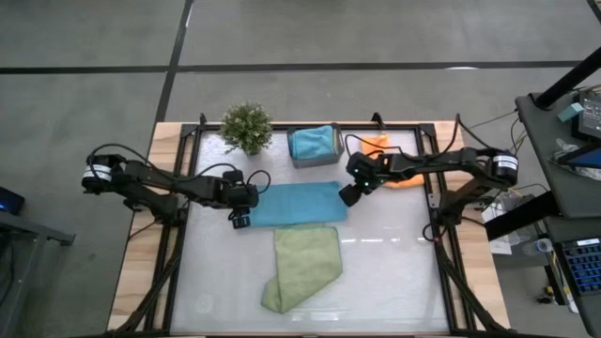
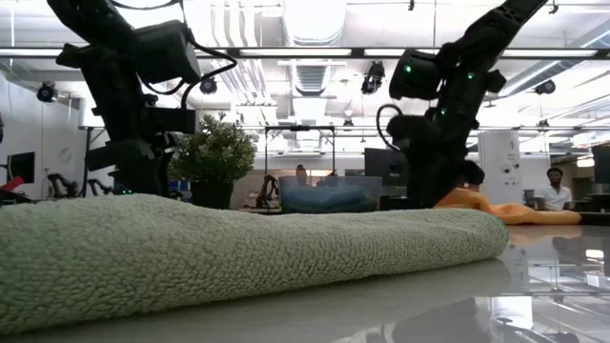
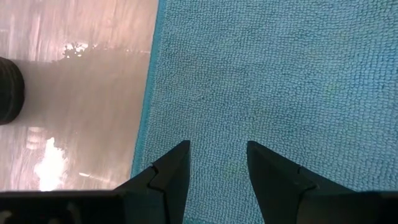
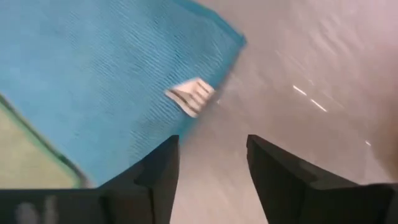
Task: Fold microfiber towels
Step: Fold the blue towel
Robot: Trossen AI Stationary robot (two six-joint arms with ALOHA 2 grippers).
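A teal-blue towel (image 1: 296,204) lies folded flat in the middle of the table. My left gripper (image 1: 240,219) stands open over its left edge (image 3: 149,112), fingers pointing steeply down. My right gripper (image 1: 349,195) hangs open just past the towel's right end, above bare table; the right wrist view shows the towel's corner with a white label (image 4: 191,96). A light green towel (image 1: 302,266) lies loosely folded nearer the front edge. An orange towel (image 1: 392,161) lies under the right arm at the far right. My left gripper's open fingertips (image 3: 177,155) stand over the teal towel just inside its left edge, coming from above. I cannot tell whether they touch the cloth.
A grey bin (image 1: 314,145) holding another teal towel stands at the far edge, with a potted plant (image 1: 247,127) to its left. Black frame rails (image 1: 183,216) run along the table's left and right sides. Bare table shows at the front left and front right.
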